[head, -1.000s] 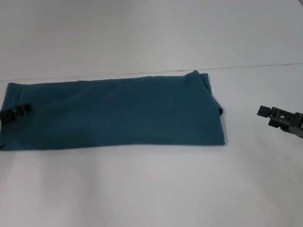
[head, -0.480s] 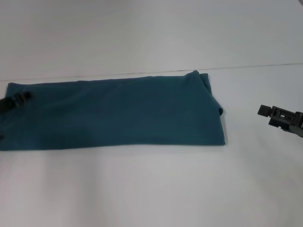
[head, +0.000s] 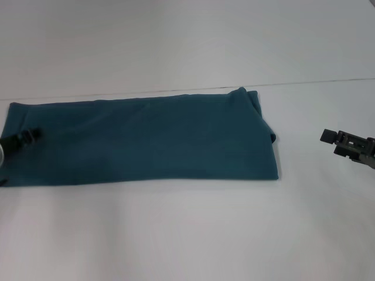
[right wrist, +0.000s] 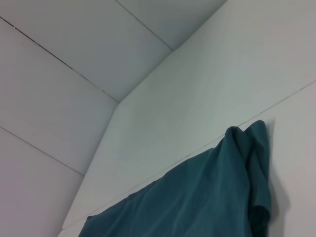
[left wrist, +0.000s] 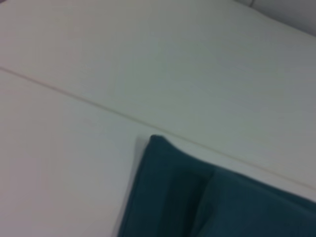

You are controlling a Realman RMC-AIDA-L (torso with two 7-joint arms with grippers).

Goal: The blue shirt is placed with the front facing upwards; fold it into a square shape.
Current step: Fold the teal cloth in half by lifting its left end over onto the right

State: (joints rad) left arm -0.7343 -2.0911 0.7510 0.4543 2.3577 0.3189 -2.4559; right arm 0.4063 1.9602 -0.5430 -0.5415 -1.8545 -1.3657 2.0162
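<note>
Bench (head: 187,234) surface white, bare in front. Blue shirt (head: 146,140) lies flat across the middle of it as a long horizontal band, already folded lengthwise, lettering not visible, bunched folds at its right end. Left end effector (head: 17,140) sits at the shirt's left edge, over the cloth; its fingers are parted. Right end effector (head: 345,145) is well apart from the shirt's right end, over bare bench; cannot tell whether its fingers are parted or pinching. Seam line (head: 316,82) runs behind shirt.
</note>
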